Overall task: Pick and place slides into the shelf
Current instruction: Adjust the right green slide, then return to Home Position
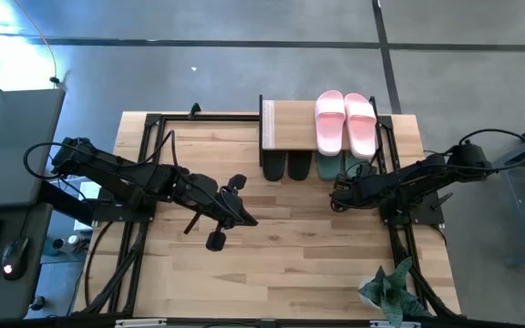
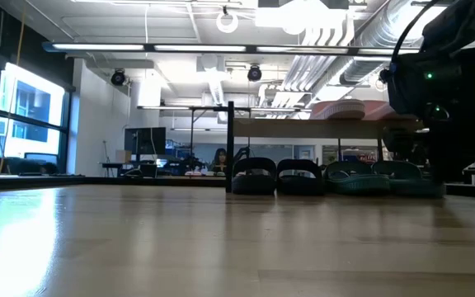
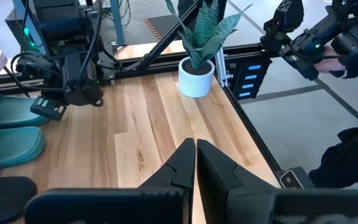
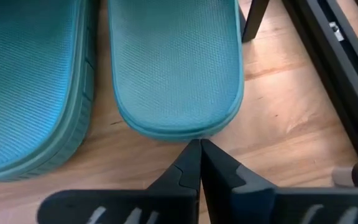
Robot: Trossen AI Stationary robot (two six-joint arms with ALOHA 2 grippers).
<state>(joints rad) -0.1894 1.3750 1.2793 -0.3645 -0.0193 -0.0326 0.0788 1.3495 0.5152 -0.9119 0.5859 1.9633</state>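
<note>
The shelf [image 1: 290,128] stands at the table's far edge. A pink pair of slides [image 1: 345,123] lies on its top. Under it, on the tabletop, stand a black pair [image 1: 285,166] and a dark green pair [image 1: 340,168], heels toward the near side. My right gripper [image 4: 199,146] is shut, slanting down, with its tips right at the heel of one green slide [image 4: 173,68]; the other green slide [image 4: 30,81] lies beside it. My left gripper [image 3: 196,144] is shut and hangs above the table's middle [image 1: 247,220], holding nothing. My right gripper's shut fingertips stand at the heel rim [image 4: 188,132] of one green slide, coming from the table's near side and slanting down. I cannot tell whether they touch it. The slide lies flat on the tabletop.
A potted plant [image 1: 390,292] stands at the near right corner. Black frame rails [image 1: 399,239] run along the table's sides, and a shelf leg [image 4: 257,18] stands close beside the green slide. A person [image 3: 347,37] is beyond the near edge. Bare wood lies in the middle [image 1: 272,264].
</note>
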